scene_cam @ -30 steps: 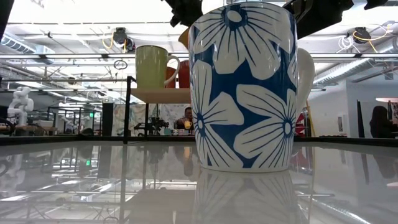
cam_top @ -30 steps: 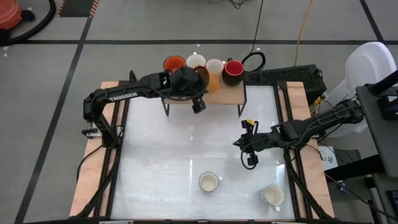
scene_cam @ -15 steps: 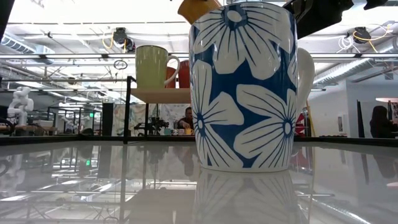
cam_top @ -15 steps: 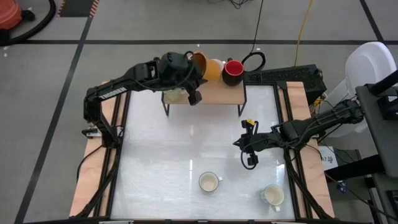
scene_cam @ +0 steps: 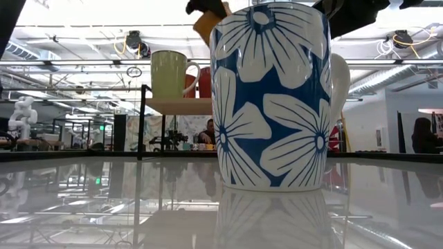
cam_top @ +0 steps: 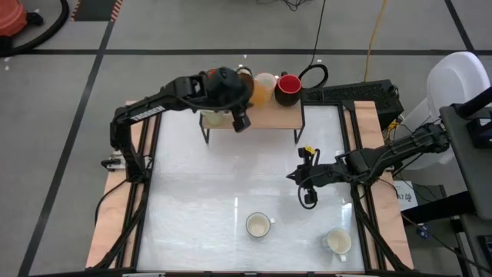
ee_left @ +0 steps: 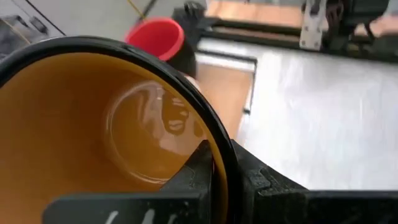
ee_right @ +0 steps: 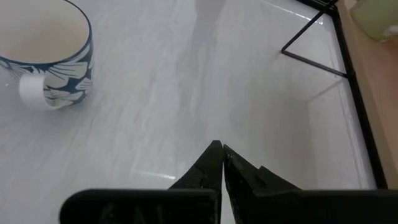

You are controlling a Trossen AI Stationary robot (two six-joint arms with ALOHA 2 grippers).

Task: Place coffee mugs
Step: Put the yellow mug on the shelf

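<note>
- the left gripper (cam_top: 240, 98) is hanging over the raised wooden shelf (cam_top: 269, 117) at the table's far edge, its fingers clenched on the rim of an amber-yellow mug (ee_left: 93, 124), one finger (ee_left: 196, 168) sitting inside the cup (the wrist camera is looking straight into its glossy interior).
- in the low view that mug (scene_cam: 208, 24) is showing tilted, high above the shelf.
- a red mug (cam_top: 288, 86) is standing at the shelf's right end, with a cream mug (cam_top: 265, 81) just beside it on its left; the red one (ee_left: 155, 37) is also showing past the held mug's rim.
- the right gripper (cam_top: 306, 187) is waiting over the white table (cam_top: 192, 192) on its right side, fingers (ee_right: 210, 163) pressed together on nothing.
- a blue-and-white flowered mug (cam_top: 259, 225) is standing upright near the table's front edge, and another pale mug (cam_top: 337, 241) is standing to its right, well apart.
- the flowered mug (scene_cam: 273, 97) is filling the low view, with a yellowish mug (scene_cam: 169, 72) on the shelf behind it.
</note>
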